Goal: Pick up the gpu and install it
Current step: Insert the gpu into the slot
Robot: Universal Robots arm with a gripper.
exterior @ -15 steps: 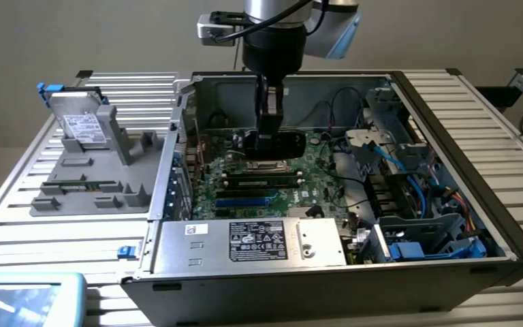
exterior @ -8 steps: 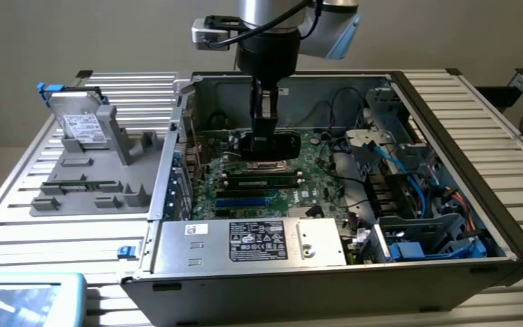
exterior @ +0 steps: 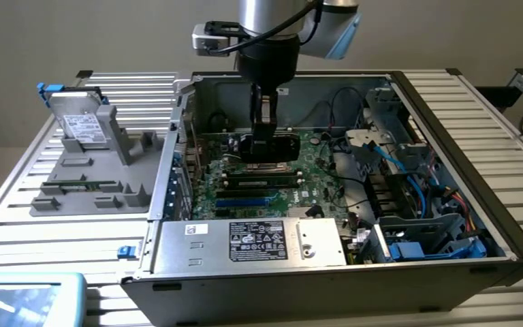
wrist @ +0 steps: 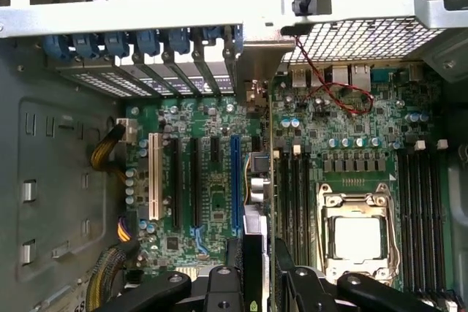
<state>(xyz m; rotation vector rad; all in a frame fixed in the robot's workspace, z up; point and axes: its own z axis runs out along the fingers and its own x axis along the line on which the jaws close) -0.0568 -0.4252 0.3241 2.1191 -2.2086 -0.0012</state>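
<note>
1. Slatted metal counter fills the exterior view, carrying an open computer case with its side panel off and its inside facing up.
2. At the exterior view's left, a grey moulded tray lies on the counter just beside the case. A silver hard drive with a white label leans upright at the tray's far end, and a narrow green memory stick lies flat nearer the middle.
3. Inside the case a green motherboard covers the floor, with a labelled power supply along the near wall and blue cables bundled toward the exterior view's right.
4. The arm reaches straight down into the case, and its pincer is closed on the gpu, which shows a black face and stands upright on edge over the motherboard.
5. In the wrist view the pincer has a dark finger on each side of the gpu, seen edge-on as a thin dark strip.
6. There the card lies between the long blue expansion slot and the open processor socket, parallel to the slot. Its silvery end bracket points at the rear slot openings.
7. Whether the card's lower edge sits in a slot cannot be told.
8. A thin red wire loops over the motherboard near the rear ports.
</note>
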